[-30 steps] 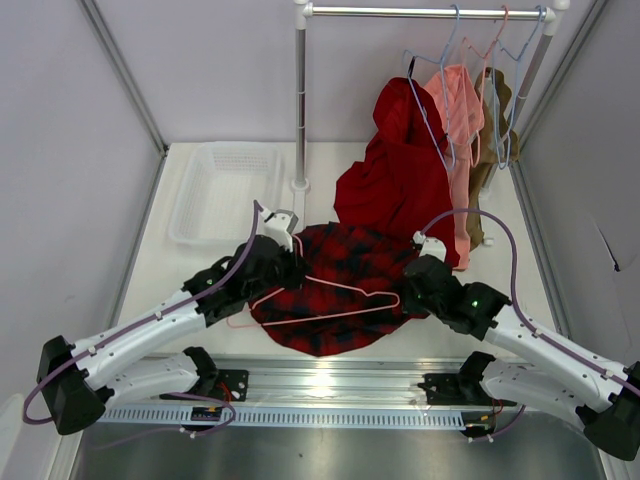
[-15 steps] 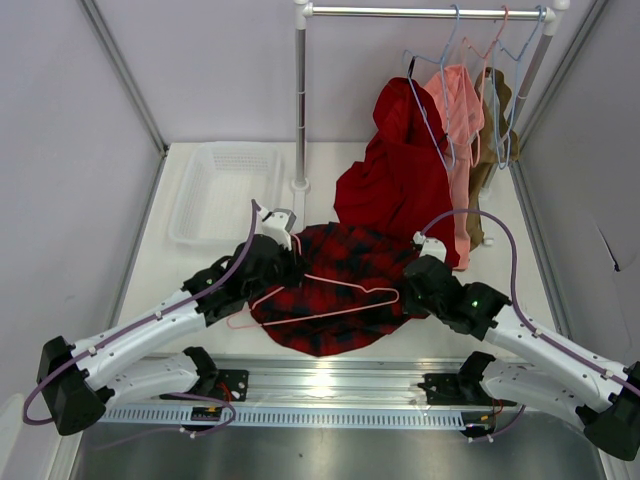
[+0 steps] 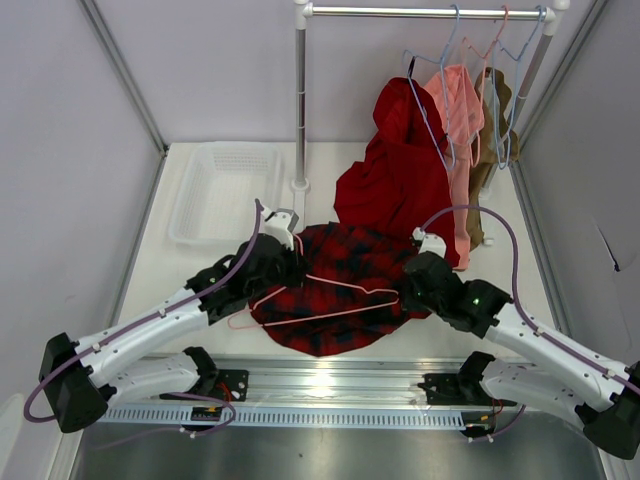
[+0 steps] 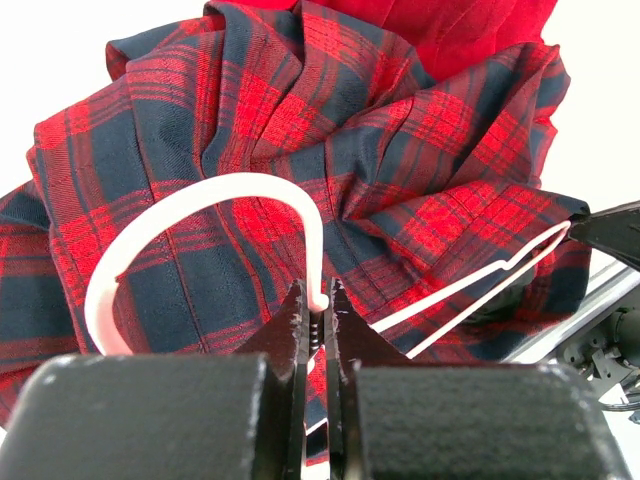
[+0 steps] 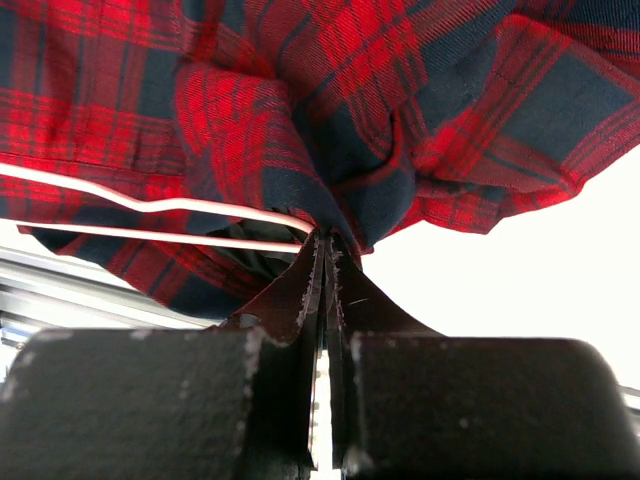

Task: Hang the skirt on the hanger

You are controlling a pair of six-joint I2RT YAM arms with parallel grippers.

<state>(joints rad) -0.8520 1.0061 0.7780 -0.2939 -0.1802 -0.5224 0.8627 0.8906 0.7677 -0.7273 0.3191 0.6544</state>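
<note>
The red and navy plaid skirt (image 3: 335, 285) lies bunched on the table between the arms. The pink wire hanger (image 3: 330, 297) lies across it, hook to the back. My left gripper (image 3: 287, 272) is shut on the hanger's neck just below the hook (image 4: 180, 225), as the left wrist view shows (image 4: 317, 305). My right gripper (image 3: 410, 290) is shut at the hanger's right corner, pinching the skirt's edge (image 5: 340, 200) there; the hanger wire (image 5: 150, 215) ends at its tips (image 5: 326, 242).
A white basket (image 3: 225, 190) sits at the back left. A rack pole (image 3: 300, 100) stands behind the skirt. A plain red garment (image 3: 395, 170), a salmon-pink garment (image 3: 458, 110) and light blue hangers (image 3: 500, 90) hang on the rail at back right.
</note>
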